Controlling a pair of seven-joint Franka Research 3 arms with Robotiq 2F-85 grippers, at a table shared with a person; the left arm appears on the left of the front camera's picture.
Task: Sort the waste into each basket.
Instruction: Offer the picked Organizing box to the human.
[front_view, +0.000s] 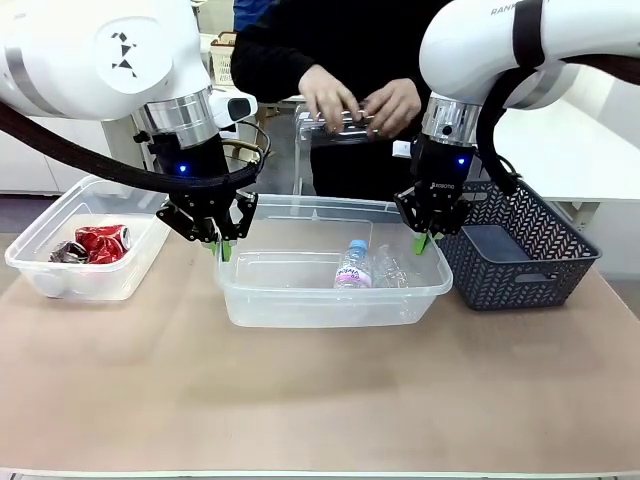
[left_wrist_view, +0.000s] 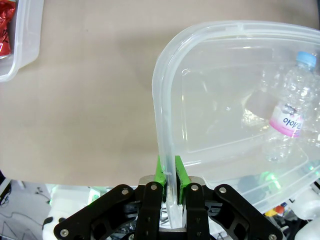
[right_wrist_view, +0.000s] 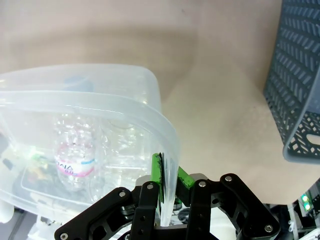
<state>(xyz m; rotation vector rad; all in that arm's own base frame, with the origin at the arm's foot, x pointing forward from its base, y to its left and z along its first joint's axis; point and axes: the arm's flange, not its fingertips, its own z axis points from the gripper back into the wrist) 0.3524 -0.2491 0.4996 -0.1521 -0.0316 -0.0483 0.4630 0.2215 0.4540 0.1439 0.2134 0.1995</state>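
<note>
At your far left, a clear rounded tub (front_view: 60, 262) holds crumpled red-and-silver cans (front_view: 100, 243). Next, your left gripper (front_view: 222, 240) has its green pads (left_wrist_view: 159, 173) pinched on the rolled rim of the middle clear tub (front_view: 300, 305), at its left wall. Inside that tub you see 2 crinkled clear bottles, one with a pink label (front_view: 352, 266) and a plain one (front_view: 390, 268) beside it. Your right gripper (front_view: 428, 238) pinches the same tub's right rim. Just right of it sits a dark lattice basket (front_view: 520, 260), while a person's hands (front_view: 360, 100) handle something shiny beyond the table
</note>
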